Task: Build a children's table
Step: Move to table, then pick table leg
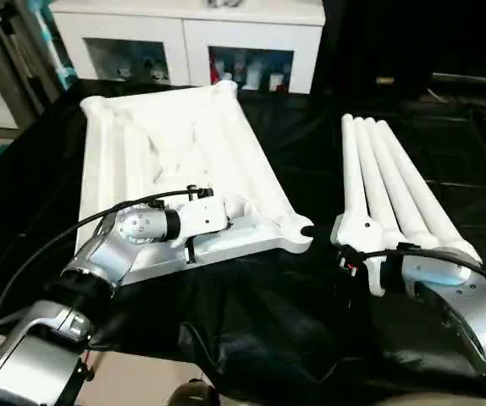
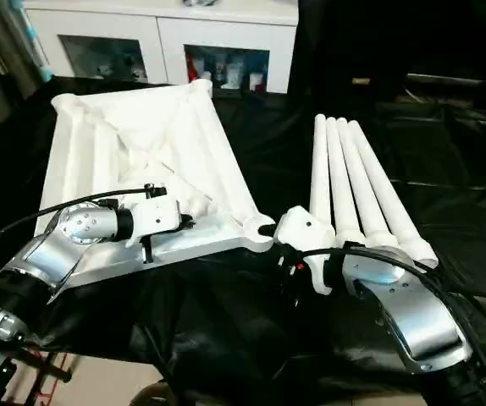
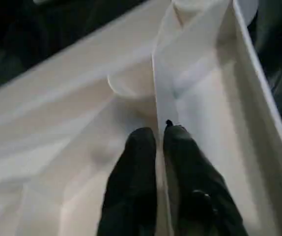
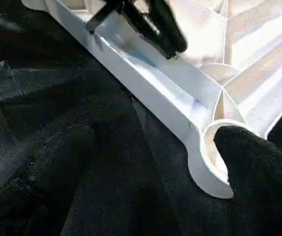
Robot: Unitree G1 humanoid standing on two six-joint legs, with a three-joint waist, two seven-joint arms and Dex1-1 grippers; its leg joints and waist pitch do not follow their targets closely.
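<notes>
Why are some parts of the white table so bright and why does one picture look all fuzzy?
In the left eye view, light washes out the upturned tabletop until its ribs fade. In the left wrist view, the left gripper is so near that its black fingers and the rib look soft. In the right wrist view, a finger is a dark blur.

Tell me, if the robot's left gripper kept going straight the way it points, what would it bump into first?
Probably the thin rib of the upside-down tabletop. The left gripper has a black finger on each side of that rib, which runs on to a round corner socket. How deep it goes is hard to judge.
</notes>
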